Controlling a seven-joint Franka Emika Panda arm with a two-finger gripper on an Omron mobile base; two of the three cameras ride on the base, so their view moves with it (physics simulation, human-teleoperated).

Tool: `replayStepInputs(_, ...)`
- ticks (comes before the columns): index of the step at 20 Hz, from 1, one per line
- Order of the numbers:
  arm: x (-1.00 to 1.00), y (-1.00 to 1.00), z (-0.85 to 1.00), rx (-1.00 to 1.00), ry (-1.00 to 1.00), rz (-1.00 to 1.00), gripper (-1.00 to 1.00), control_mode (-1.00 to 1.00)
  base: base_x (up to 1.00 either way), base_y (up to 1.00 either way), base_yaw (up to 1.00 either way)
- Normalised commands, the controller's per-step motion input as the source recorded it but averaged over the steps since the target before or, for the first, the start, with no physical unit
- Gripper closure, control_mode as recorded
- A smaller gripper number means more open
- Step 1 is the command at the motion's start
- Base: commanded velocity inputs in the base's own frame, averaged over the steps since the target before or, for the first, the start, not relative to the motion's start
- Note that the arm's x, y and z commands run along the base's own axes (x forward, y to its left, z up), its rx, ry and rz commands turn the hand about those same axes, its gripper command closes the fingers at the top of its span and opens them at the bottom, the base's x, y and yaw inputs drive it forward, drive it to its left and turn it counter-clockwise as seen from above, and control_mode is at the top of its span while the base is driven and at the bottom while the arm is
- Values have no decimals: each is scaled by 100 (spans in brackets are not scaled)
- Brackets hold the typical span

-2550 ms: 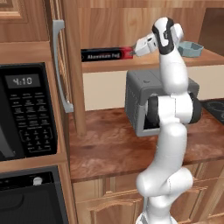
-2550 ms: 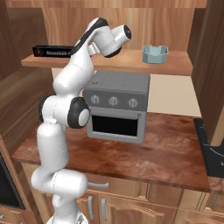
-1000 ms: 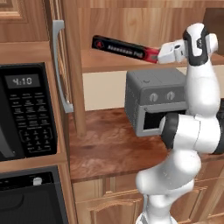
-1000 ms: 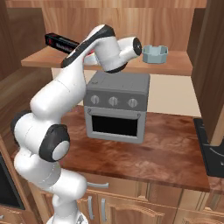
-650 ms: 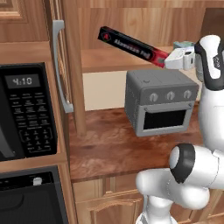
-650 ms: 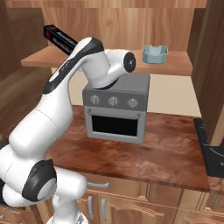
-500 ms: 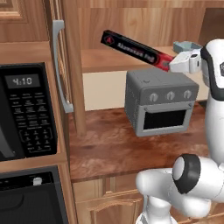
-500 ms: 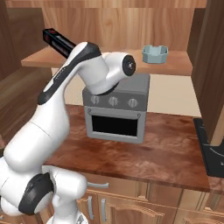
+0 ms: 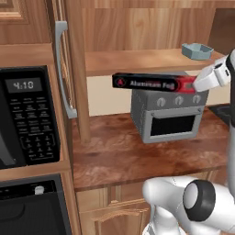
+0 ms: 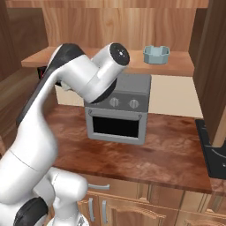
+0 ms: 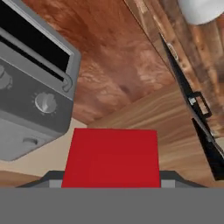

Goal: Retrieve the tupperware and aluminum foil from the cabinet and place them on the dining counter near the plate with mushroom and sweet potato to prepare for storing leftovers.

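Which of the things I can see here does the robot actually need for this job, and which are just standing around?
Needed for the job:
- aluminum foil, held at its red end by the hand
- tupperware, on the shelf of the cabinet

Just standing around:
- toaster oven on the lower counter
- microwave

The plain light-brown wooden cabinet shelf (image 9: 137, 60) carries a small pale blue-teal plastic tub (image 9: 197, 50), which sits near its right end. Below, the reddish-brown wood-grain counter (image 9: 114, 156) bears a boxy grey toaster oven (image 9: 167, 114) with a dark glass door and round knobs.
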Motion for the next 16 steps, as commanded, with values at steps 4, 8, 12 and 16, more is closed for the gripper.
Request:
replayStepInputs(4, -99, -15, 0, -2, 3, -7, 100, -100, 0, 0, 0)
replayStepInputs(8, -83, -19, 0, 0, 0, -1, 100, -100, 0, 0, 0)
replayStepInputs(12, -77, -2, 0, -1, 1, 1, 100, -100, 0, 0, 0)
replayStepInputs(16, -19, 1, 0, -1, 1, 1, 100, 100, -60, 13, 13)
